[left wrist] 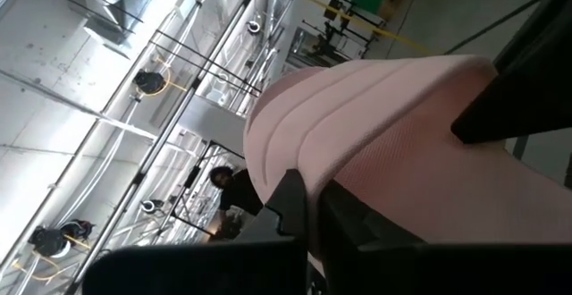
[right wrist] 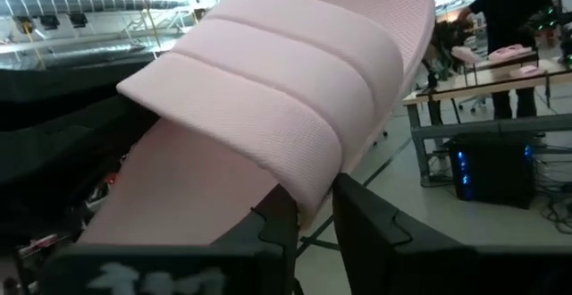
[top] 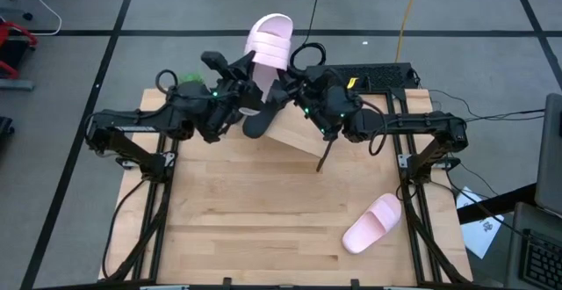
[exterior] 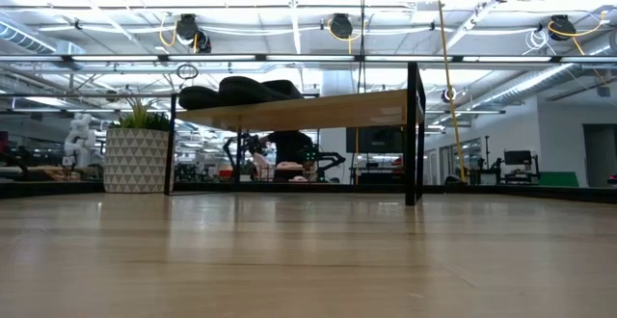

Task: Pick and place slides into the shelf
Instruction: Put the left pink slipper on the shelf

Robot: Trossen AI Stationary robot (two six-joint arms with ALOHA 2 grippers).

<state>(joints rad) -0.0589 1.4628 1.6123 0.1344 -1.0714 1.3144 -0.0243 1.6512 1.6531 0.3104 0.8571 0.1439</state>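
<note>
Pink slide [right wrist: 268, 107] fills most of the shot, ribbed strap up close, with the right gripper [right wrist: 313, 207] fingers straddling its edge. Person [right wrist: 506, 27] standing at a table [right wrist: 465, 85] way in the back.

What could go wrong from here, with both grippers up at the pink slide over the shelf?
1. The left gripper is shut on the raised pink slide, while the right gripper seems to be loosening; a one-sided hold might let it tilt or drop.
2. The two arms crowd together above the shelf, so they might collide.
3. The black slides already there could get nudged.
</note>
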